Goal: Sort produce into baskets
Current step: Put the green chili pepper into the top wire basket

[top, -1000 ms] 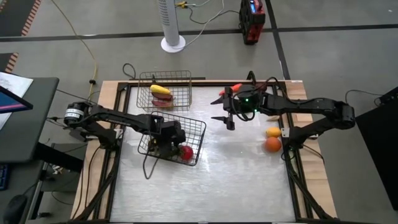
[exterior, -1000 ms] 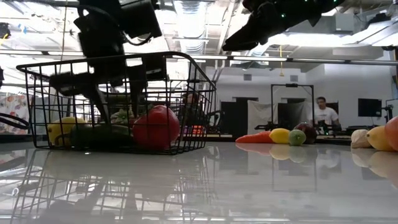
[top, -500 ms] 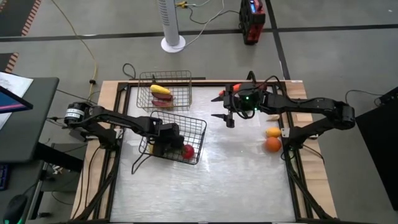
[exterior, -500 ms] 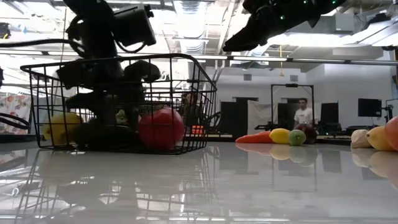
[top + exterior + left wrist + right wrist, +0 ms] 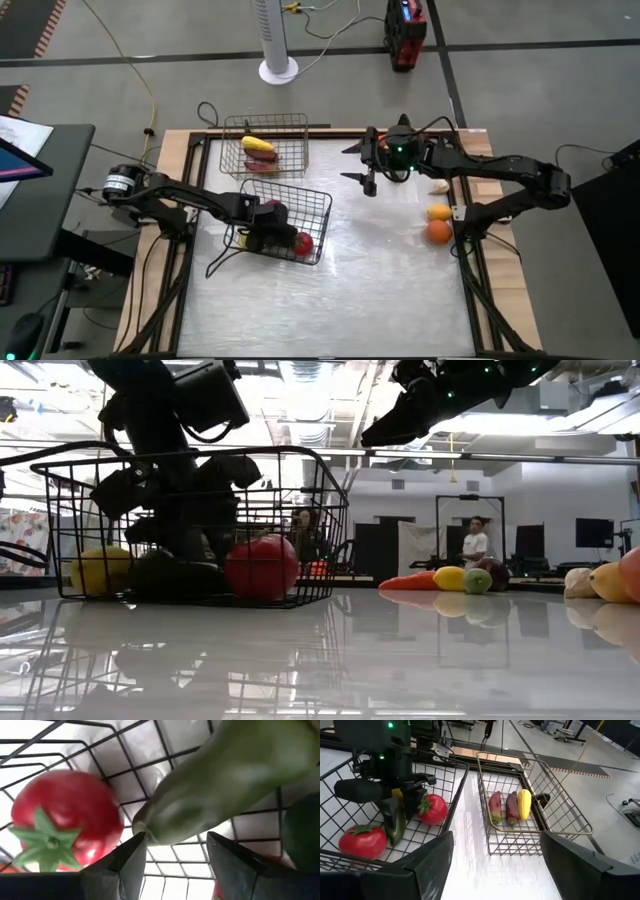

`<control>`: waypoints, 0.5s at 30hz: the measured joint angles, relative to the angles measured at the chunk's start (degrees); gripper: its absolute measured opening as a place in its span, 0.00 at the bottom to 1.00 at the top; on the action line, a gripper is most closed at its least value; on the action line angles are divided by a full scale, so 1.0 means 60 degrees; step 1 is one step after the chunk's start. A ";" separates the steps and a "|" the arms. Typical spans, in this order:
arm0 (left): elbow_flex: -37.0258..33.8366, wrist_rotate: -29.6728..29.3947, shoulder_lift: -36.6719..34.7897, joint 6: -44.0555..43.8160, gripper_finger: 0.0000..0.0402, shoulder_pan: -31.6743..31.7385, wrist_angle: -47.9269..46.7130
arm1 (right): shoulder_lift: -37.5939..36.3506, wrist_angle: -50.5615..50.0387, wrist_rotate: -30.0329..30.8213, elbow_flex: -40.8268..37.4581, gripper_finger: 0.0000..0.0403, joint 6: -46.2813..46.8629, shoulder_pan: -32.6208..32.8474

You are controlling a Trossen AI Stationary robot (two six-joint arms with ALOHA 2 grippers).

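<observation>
The dark wire basket (image 5: 318, 212) stands left of the table's middle. It holds two red tomatoes (image 5: 362, 841) (image 5: 434, 809), a yellow fruit (image 5: 100, 568) and a long green pepper (image 5: 225, 775). My left gripper (image 5: 263, 228) reaches down into this basket and is part open over the pepper. The silvery basket (image 5: 300, 135) stands at the far edge and holds a yellow piece and two reddish long ones (image 5: 510, 807). My right gripper (image 5: 362, 168) hangs open above the table right of the silvery basket, with nothing between its fingers. My left gripper has the green pepper's narrow end (image 5: 145, 826) at its fingertips. It comes from above, slanting down into the dark basket. The pepper is tilted below the fingers, its lower end (image 5: 394, 837) down by a tomato. I cannot tell whether that end rests on the basket floor.
Loose produce lies by the table's right edge: an orange round one (image 5: 438, 232), a yellow one (image 5: 438, 212) and a pale one (image 5: 438, 186). The low view shows more pieces (image 5: 450, 577) in a far row. Bare tabletop (image 5: 380, 290) spreads toward the near edge.
My left gripper has sunk lower into the dark basket and rolled about its own axis. My right gripper has drifted a little toward the table's far edge and stays open.
</observation>
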 joint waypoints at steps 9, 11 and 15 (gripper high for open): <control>0.0006 0.0146 -0.0004 -0.0065 0.49 -0.0149 0.0026 | 0.0000 0.0002 -0.0011 0.0000 0.81 0.0052 -0.0002; 0.0004 0.0467 -0.0010 -0.0069 0.49 -0.0146 -0.0163 | 0.0000 0.0003 -0.0015 0.0000 0.81 0.0053 -0.0002; -0.0179 0.0775 -0.0041 0.0206 0.46 -0.0152 -0.0149 | 0.0000 0.0003 -0.0029 0.0000 0.81 0.0052 -0.0002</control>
